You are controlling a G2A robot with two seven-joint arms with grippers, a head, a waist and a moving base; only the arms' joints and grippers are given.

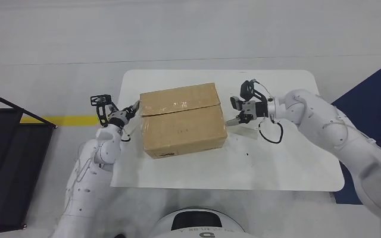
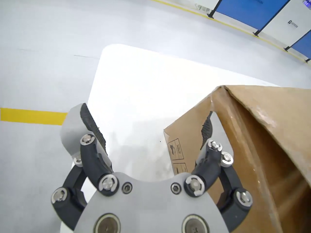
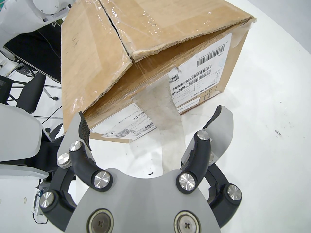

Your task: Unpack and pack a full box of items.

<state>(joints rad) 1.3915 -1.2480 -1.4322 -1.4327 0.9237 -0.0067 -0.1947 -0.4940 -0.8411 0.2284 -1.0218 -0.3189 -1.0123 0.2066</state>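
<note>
A brown cardboard box (image 1: pixel 181 119) sits mid-table. Its two top flaps (image 3: pixel 136 13) meet at a split seam and are slightly lifted at the labelled end. My left gripper (image 1: pixel 132 110) is open at the box's left end (image 2: pixel 255 134), with one finger (image 2: pixel 206 127) against the cardboard and the other finger (image 2: pixel 90 122) over bare table. My right gripper (image 1: pixel 233 119) is open just off the labelled end (image 3: pixel 194 73), holding nothing. A strip of clear tape (image 3: pixel 167 127) hangs from that end down onto the table between its fingers.
The white table (image 1: pixel 286 160) has bare room in front of and to the right of the box. A dark rack (image 1: pixel 15 160) stands on the floor at the left. Blue barrier panels (image 2: pixel 255 1) line the room's far side.
</note>
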